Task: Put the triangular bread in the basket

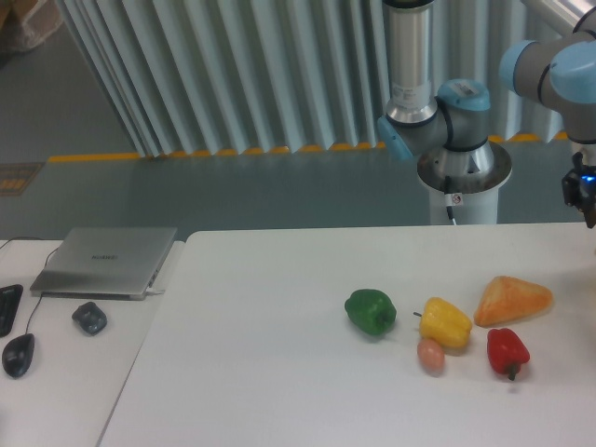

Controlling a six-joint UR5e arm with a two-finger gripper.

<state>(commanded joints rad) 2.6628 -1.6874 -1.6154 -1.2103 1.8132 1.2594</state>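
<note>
The triangular bread (513,299), a glossy orange-tan wedge, lies on the white table (279,372) at the right, just above the red pepper. My gripper (585,197) is at the frame's right edge, raised above the table and up and to the right of the bread, not touching it. Most of the gripper is cut off by the edge, so its fingers cannot be read. No basket shows in this view.
A green pepper (371,311), a yellow pepper (445,322), a red pepper (507,352) and a small pinkish egg shape (430,355) cluster left of and below the bread. On the left side table sit a laptop (104,261) and two mice (89,318).
</note>
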